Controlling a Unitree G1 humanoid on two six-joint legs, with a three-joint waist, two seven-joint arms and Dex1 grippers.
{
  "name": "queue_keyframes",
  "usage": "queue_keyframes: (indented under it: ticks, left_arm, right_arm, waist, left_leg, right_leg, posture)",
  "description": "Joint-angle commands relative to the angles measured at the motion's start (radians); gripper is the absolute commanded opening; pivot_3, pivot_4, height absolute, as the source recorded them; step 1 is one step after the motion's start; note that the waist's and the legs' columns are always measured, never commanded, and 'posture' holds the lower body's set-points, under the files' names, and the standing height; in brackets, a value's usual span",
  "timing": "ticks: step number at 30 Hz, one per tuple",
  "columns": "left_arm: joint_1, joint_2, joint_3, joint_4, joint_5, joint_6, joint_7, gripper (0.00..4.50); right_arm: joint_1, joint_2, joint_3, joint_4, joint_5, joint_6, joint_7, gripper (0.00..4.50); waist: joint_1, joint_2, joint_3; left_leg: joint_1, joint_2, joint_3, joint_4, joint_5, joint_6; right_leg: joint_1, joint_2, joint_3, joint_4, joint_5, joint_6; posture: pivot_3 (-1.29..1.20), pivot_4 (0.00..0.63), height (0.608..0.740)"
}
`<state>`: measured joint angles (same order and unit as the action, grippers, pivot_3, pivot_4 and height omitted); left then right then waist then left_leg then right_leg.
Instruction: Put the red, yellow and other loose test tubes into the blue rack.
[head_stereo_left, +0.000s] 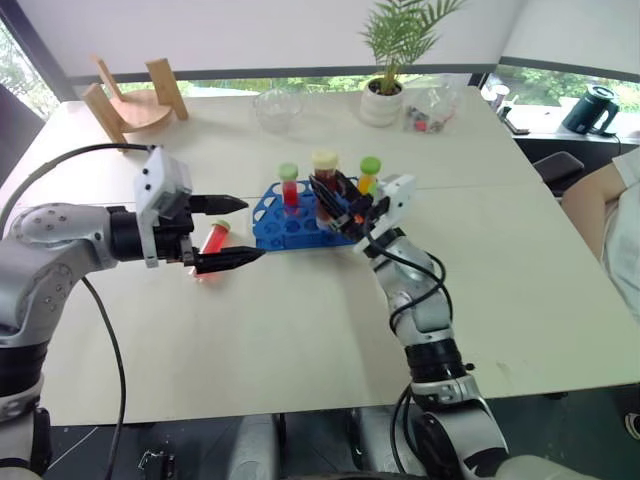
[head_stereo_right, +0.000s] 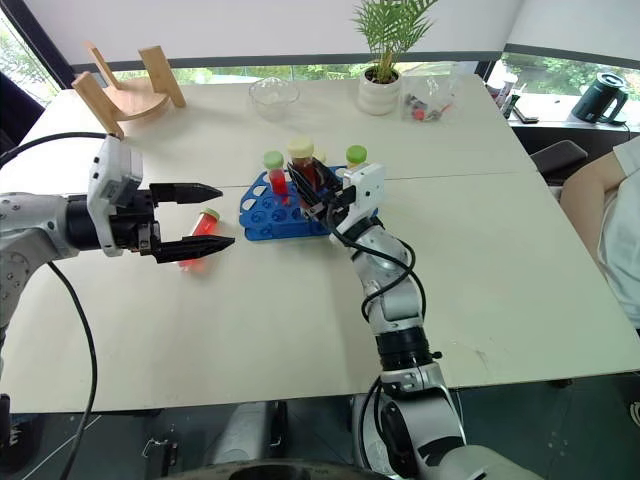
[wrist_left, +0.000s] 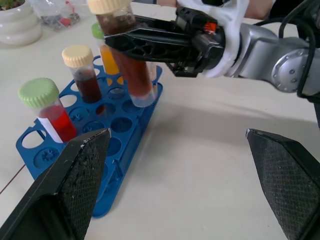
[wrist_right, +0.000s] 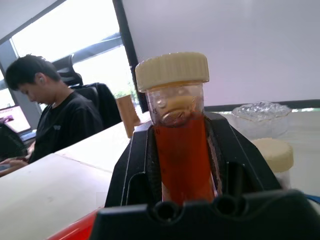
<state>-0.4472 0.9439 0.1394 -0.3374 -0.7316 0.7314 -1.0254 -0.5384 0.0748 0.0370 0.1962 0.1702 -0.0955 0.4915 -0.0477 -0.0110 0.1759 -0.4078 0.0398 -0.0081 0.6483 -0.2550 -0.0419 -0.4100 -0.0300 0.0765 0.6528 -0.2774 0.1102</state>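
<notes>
White table (head_stereo_left: 300, 330), right end effector (wrist_left: 131, 42) holding cream-capped tube (wrist_left: 125, 55) upright over blue rack (wrist_left: 117, 150)

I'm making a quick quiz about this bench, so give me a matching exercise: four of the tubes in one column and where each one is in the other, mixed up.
Things:
1. brown tube, cream cap
2. orange tube, green cap
3. red tube lying down
4. dark tube, cream cap

Places:
A. on the table beside the blue rack
B. clamped in the right gripper
C. in the rack, far corner
D. in the rack, between the two green caps

Pairs: 1-B, 2-C, 3-A, 4-D
</notes>
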Motion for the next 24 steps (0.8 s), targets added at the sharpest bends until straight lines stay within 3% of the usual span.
queue_keyframes:
  ticks: [1,14,24]
  left_arm:
    - [-0.018,0.021,0.042,-0.029,-0.014,0.002,-0.001,4.50]
    - [-0.017,0.018,0.045,-0.043,-0.019,0.006,0.011,4.50]
    - [-0.007,0.021,0.044,-0.047,-0.024,0.005,0.010,4.50]
  right_arm:
    - [-0.046,0.019,0.001,0.074,-0.015,-0.121,-0.030,0.84]
    - [-0.097,0.004,-0.022,0.271,-0.017,-0.254,-0.075,0.84]
    - [-0.080,-0.008,-0.019,0.305,-0.020,-0.277,-0.083,0.84]
  waist:
    - [0.000,0.000,0.000]
    - [-0.001,0.000,0.000]
    - [-0.007,0.000,0.000]
  left_leg:
    - [0.000,0.000,0.000,0.000,0.000,0.000]
    - [0.000,0.000,0.000,0.000,0.000,0.000]
    - [0.000,0.000,0.000,0.000,0.000,0.000]
  right_leg:
    - [0.000,0.000,0.000,0.000,0.000,0.000]
    - [0.000,0.000,0.000,0.000,0.000,0.000]
    - [0.000,0.000,0.000,0.001,0.000,0.000]
  posture:
    - [0.00,0.150,0.740]
    - [0.00,0.150,0.740]
    - [0.00,0.150,0.740]
